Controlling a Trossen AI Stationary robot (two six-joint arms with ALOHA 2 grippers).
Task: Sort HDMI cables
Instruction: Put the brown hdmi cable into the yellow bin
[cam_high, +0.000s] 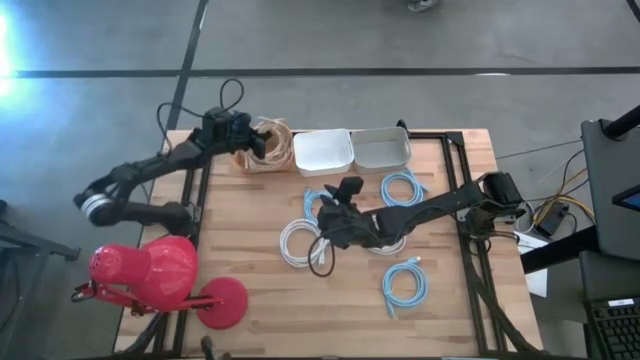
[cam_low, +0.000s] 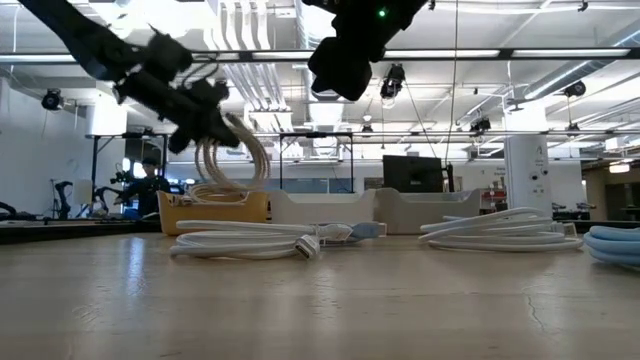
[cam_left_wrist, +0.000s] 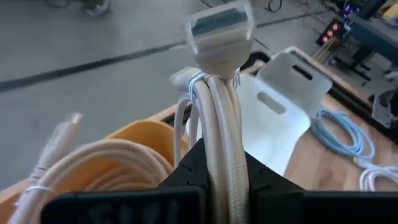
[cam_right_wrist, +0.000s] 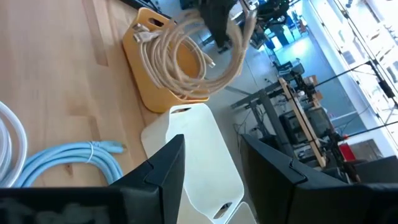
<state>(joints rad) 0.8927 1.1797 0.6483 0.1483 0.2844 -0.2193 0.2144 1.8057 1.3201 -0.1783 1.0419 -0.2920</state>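
Note:
My left gripper (cam_high: 243, 132) is shut on a beige HDMI coil (cam_low: 232, 155) and hovers over the yellow tub (cam_high: 250, 160) at the table's far left. Another beige cable (cam_left_wrist: 74, 162) lies in that tub. My right gripper (cam_right_wrist: 214, 168) is open and touches nothing; it hangs above the table's middle (cam_high: 335, 205), near the first white tub (cam_high: 322, 150). Light blue coils (cam_high: 403, 187) (cam_high: 405, 283) (cam_high: 318, 200) and a white coil (cam_high: 300, 240) lie flat on the wood. Another white coil (cam_low: 500, 230) shows in the low view; in the high view the right arm partly covers it. My left gripper pinches a bundle of several beige strands (cam_left_wrist: 221, 143) between its two fingers. The bundle runs on past the fingertips to a tie and the plug (cam_left_wrist: 221, 25). The arm slants down from the table's left. The coil hangs below the gripper (cam_right_wrist: 199, 59), over the yellow tub.
Two white tubs (cam_high: 322, 150) (cam_high: 382, 147) stand side by side at the far edge, right of the yellow tub. A red lamp-like object (cam_high: 160, 275) lies at the near left corner. Bare wood shows along the near edge (cam_high: 300, 310).

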